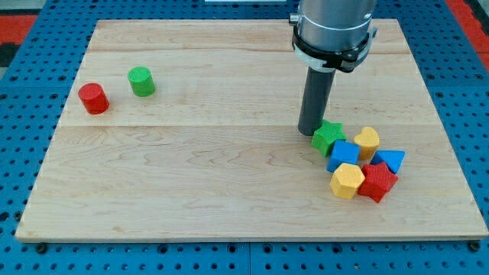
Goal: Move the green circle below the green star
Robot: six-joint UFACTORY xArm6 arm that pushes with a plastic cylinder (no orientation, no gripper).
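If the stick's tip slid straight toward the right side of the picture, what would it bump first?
Most likely the green star. My tip sits right at its left edge, maybe already touching. The blue block and yellow block lie just past it.

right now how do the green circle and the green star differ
The green circle is a round cylinder; the green star has points. The circle stands far at the view's left beside the red cylinder; the star sits in the cluster at the view's right, right by my tip. Both are green.
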